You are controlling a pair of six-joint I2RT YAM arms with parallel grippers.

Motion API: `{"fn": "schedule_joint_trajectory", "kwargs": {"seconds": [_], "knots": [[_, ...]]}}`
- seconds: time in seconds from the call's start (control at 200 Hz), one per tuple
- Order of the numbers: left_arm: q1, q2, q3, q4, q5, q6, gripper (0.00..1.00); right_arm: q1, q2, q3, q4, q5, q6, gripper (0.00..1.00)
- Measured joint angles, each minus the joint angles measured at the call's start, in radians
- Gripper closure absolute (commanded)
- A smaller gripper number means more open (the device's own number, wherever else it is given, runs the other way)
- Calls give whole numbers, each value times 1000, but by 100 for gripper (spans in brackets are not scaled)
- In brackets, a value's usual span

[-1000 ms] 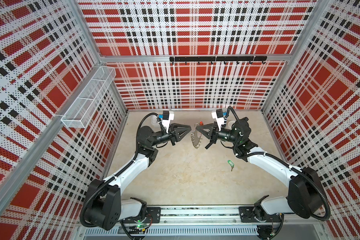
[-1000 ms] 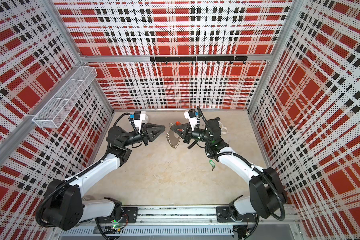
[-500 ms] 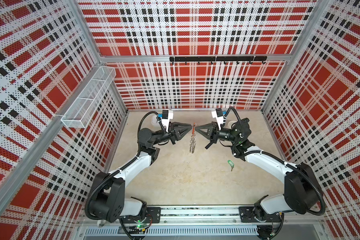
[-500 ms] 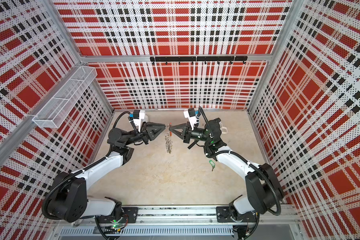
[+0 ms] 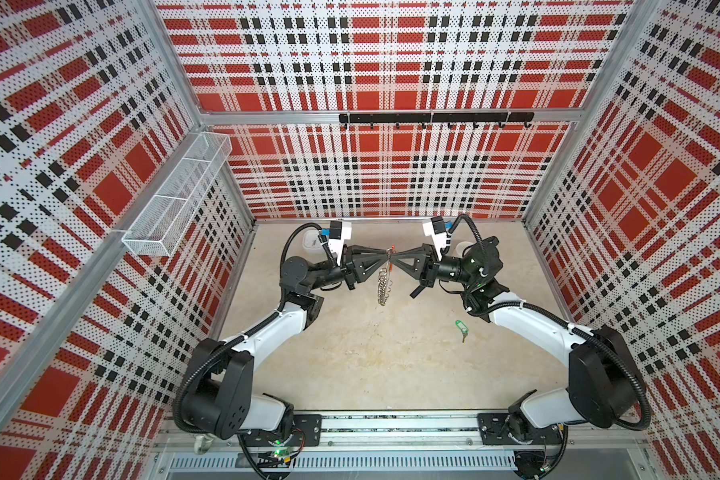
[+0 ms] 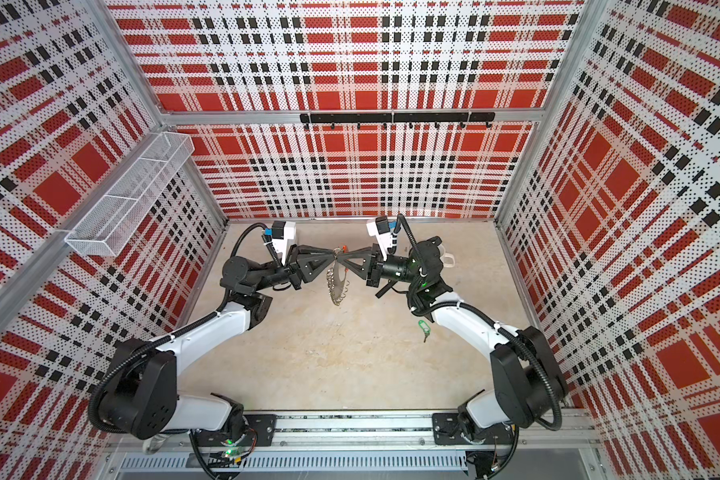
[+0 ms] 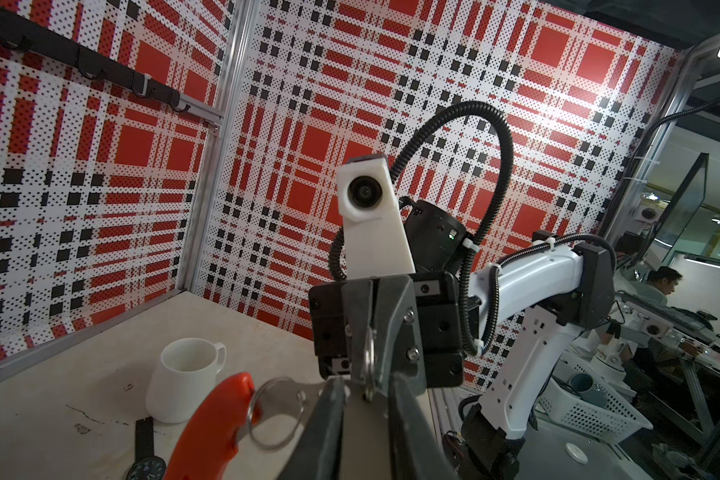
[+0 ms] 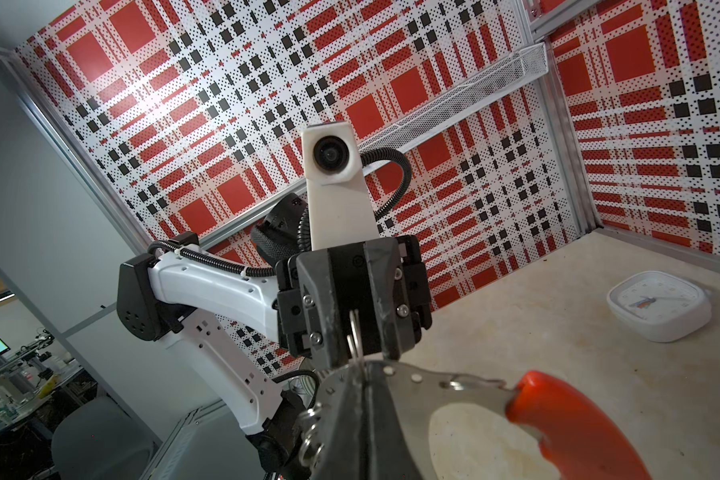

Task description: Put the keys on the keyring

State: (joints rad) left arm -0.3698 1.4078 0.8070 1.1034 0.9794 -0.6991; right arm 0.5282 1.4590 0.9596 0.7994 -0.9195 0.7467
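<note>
The keyring (image 5: 384, 282) hangs on edge above the middle of the table, its wire loops dangling; the red section (image 7: 213, 424) shows in both wrist views. My right gripper (image 5: 395, 262) is shut on its upper rim (image 8: 425, 386). Facing it tip to tip, my left gripper (image 5: 386, 260) has its fingers a little apart on either side of the same rim (image 7: 283, 395), an upright wire loop between them. The keys (image 5: 458, 325), a green tag with a small dark key, lie on the table beside the right forearm, away from both grippers.
A white mug (image 7: 184, 378) and a black wristwatch (image 7: 144, 457) sit at the back right behind the right arm. A white square clock (image 8: 657, 305) lies at the back left. A wire basket (image 5: 175, 199) hangs on the left wall, a hook rail (image 5: 433, 118) on the back wall.
The right gripper carried the keyring up and leftward. The left gripper closed in from the left until its tips met the ring's rim. The keys have not moved.
</note>
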Motion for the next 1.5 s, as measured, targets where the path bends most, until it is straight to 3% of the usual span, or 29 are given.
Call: {"fn": "schedule_joint_trajectory", "kwargs": {"seconds": [0.15,0.296,0.431,0.707,0.807,0.887,0.957,1.022,1.183,1.268,1.368,1.503], "knots": [[-9,9,8,6,-4,1,78,0,0,0,0,-1,2,100],[-12,14,18,10,-11,1,93,0,0,-2,0,-2,3,100],[-13,16,19,12,-13,-2,100,0,0,-3,0,1,3,100],[-12,19,19,17,-13,-8,100,0,0,-3,-1,5,1,100],[-10,19,19,11,-20,-5,100,0,-2,-3,-24,18,-21,56],[-3,14,19,-28,-37,14,100,0,-18,-3,-98,58,-75,39],[-2,-2,19,-103,-72,53,100,-1,-61,-19,-201,151,-149,30],[-3,-27,19,-197,-125,105,100,0,-131,-54,-319,306,-219,27],[-53,-113,14,-422,-327,256,100,-9,-309,-134,-631,934,-282,24],[-120,-169,-14,-502,-455,326,100,-29,-357,-182,-777,1168,-256,24],[-198,-219,-63,-553,-591,378,100,-54,-391,-270,-910,1258,-201,29],[-275,-244,-111,-590,-743,394,100,-59,-375,-369,-1025,1207,-120,45]]}}
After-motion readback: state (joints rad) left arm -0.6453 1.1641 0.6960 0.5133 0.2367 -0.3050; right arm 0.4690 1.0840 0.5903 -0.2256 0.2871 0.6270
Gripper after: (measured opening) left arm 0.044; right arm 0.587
